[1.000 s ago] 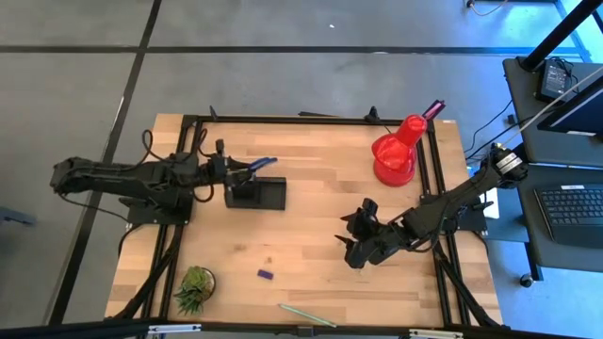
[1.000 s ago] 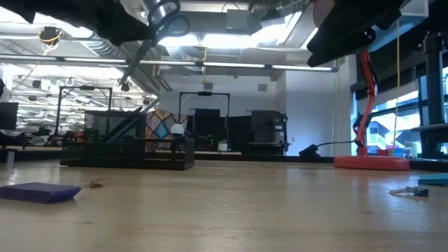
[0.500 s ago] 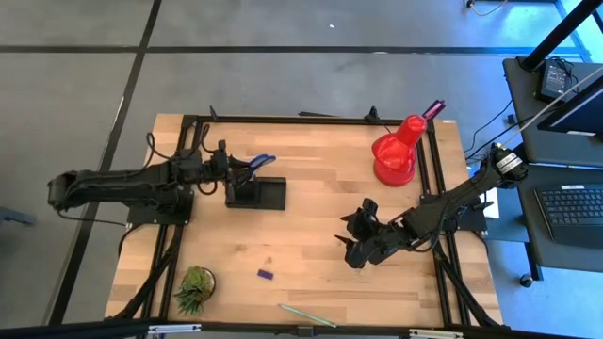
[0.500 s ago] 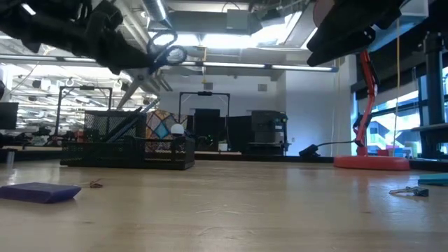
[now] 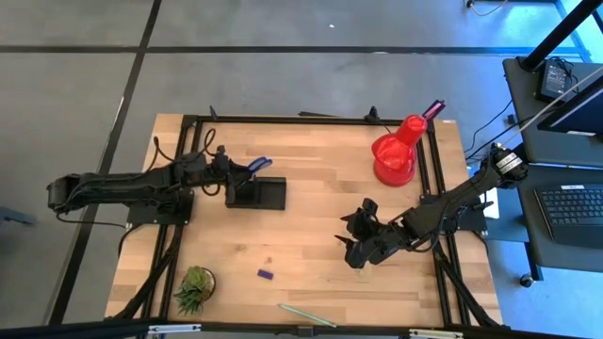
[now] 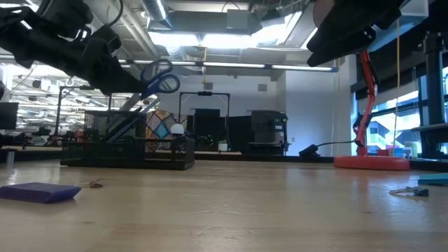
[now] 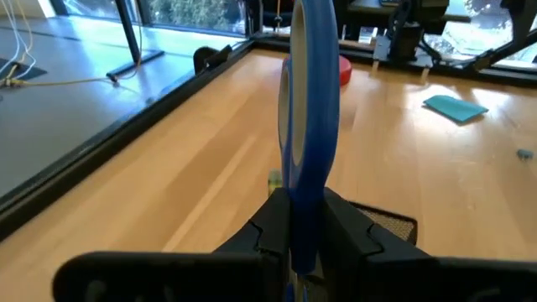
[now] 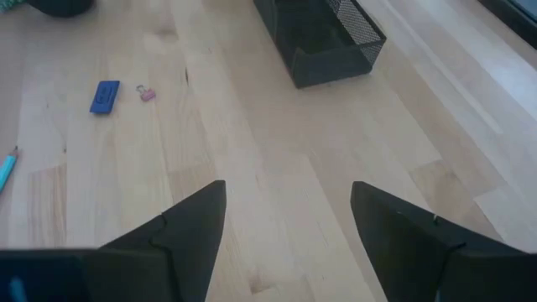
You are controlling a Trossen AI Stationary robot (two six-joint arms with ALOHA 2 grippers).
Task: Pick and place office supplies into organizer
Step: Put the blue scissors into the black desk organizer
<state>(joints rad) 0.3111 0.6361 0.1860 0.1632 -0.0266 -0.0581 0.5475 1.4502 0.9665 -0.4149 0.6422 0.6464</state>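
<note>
Blue-handled scissors (image 5: 260, 165) are in my left gripper (image 5: 237, 172), which is shut on them just above the black organizer (image 5: 257, 193) near the table's far left. The low view shows the handle loops (image 6: 159, 77) above the organizer's mesh cup (image 6: 112, 133). A purple block (image 5: 265, 274) and a pale pen (image 5: 307, 315) lie near the table's near edge. A cyan sticky pad (image 7: 455, 106) lies farther off. My right gripper (image 5: 353, 243) hovers open over the table's right half, its fingers wide apart in its own view (image 8: 289, 226). My left gripper pinches the scissors between its two fingers (image 7: 277, 225), on the flat sides just below the blue handle loop (image 7: 309, 180). The loops stick out past the fingertips toward the table's right. The scissors are lifted clear, above the organizer's cup end.
A red desk lamp (image 5: 397, 151) stands at the far right. A green potted plant (image 5: 194, 287) sits at the near left corner. A tiny pink item (image 8: 148, 95) lies beside the purple block (image 8: 105, 96). Bare wood stretches between the organizer and my right gripper.
My left gripper has come down toward the organizer and shifted slightly toward the table's left, staying shut on the scissors. The scissors' handles have dropped from high above the organizer to just above its cup, tipping as they went. My right arm has kept still.
</note>
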